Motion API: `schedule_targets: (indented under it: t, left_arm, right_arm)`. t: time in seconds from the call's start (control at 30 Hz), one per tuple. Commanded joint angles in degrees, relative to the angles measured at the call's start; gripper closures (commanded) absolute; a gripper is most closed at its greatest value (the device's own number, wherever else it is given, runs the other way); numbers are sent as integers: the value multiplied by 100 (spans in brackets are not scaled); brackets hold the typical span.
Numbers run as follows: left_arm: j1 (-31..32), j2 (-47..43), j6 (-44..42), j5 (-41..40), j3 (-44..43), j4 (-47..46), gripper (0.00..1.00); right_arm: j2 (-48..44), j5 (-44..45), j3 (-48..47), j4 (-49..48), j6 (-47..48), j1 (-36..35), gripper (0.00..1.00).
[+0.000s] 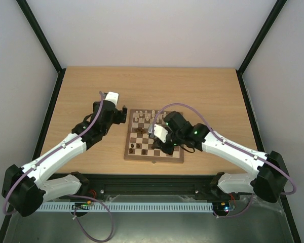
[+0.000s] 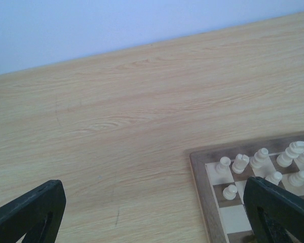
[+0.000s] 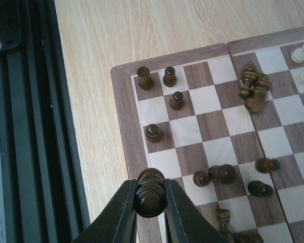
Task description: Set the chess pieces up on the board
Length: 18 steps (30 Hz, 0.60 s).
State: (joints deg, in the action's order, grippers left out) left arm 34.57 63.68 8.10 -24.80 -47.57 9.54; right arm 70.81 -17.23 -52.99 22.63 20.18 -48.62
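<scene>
The board lies at the table's near middle. My right gripper is shut on a dark brown chess piece, held over the board's near edge. Dark pieces stand near that corner. Others lie in a heap and singly on the squares. Cream pieces stand in rows at the far side. My left gripper is open and empty above the bare table, beside the board's far left corner. From above, the left gripper and right gripper both show.
The wooden table stretches far and left of the board. A black rail runs along the table's near edge, close to the board. White walls and black frame posts enclose the table.
</scene>
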Motion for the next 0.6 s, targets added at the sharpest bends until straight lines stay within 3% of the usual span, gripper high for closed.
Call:
schedule_targets:
  t: [0.0, 0.57]
  left_arm:
    - [-34, -164, 80, -135, 55, -290, 1]
    - [-37, 31, -10, 304, -27, -200, 1]
  right_arm:
    - [127, 421, 227, -249, 177, -272, 85]
    - [303, 573, 1002, -803, 425, -320, 85]
